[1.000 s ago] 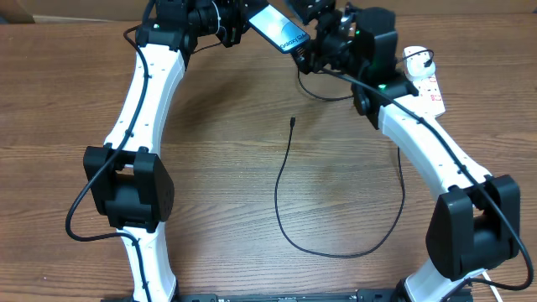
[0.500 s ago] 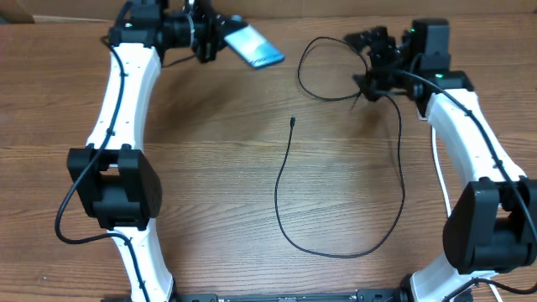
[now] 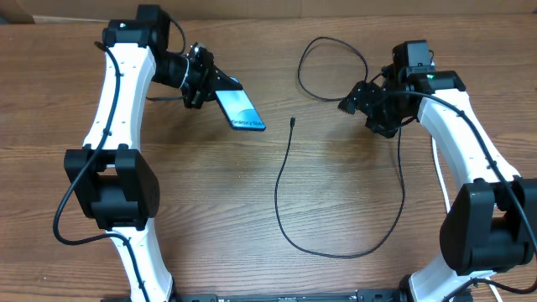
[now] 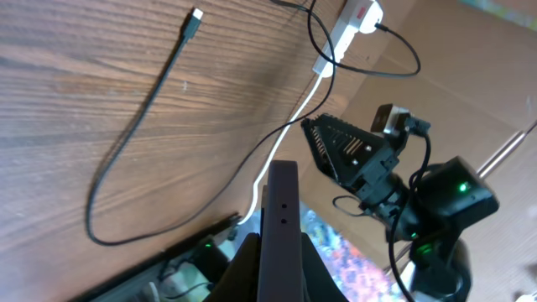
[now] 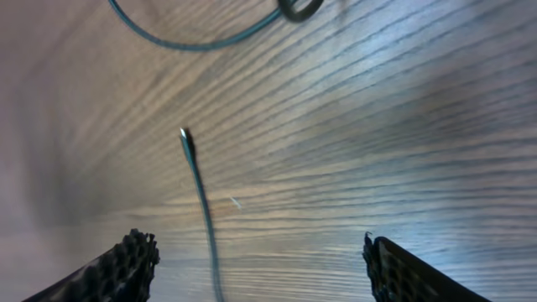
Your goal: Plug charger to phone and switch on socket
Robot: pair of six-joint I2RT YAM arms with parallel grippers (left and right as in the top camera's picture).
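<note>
Since half a second ago your left arm has brought the phone point(image 3: 240, 111) down from the far edge of the tabletop point(image 3: 210, 210). It is now just left of the connector tip point(image 3: 291, 122) of the charger point(image 3: 282, 189). Your right arm has also come nearer from farther back.

Your left end effector point(image 3: 211, 84) is clamped on the phone's far end. The phone slants away from it, blue-white screen up, free end nearest the connector tip. You cannot tell whether that end touches the wood. In the left wrist view the phone shows edge-on between the fingers point(image 4: 243, 256).

Your right end effector point(image 3: 351, 99) hangs to the right of the connector tip, apart from it, holding nothing. Its wrist view shows the finger pads point(image 5: 130, 260) spread wide. The connector tip lies on the wood ahead, and the cable runs back between the pads in that view.

From the connector tip the charger runs toward you, bends wide to the right, then climbs past the right end effector into a loop behind the tip. The socket point(image 4: 357, 15) shows only in the left wrist view, beyond the connector tip, with its white cord point(image 4: 323, 65) trailing from it.
</note>
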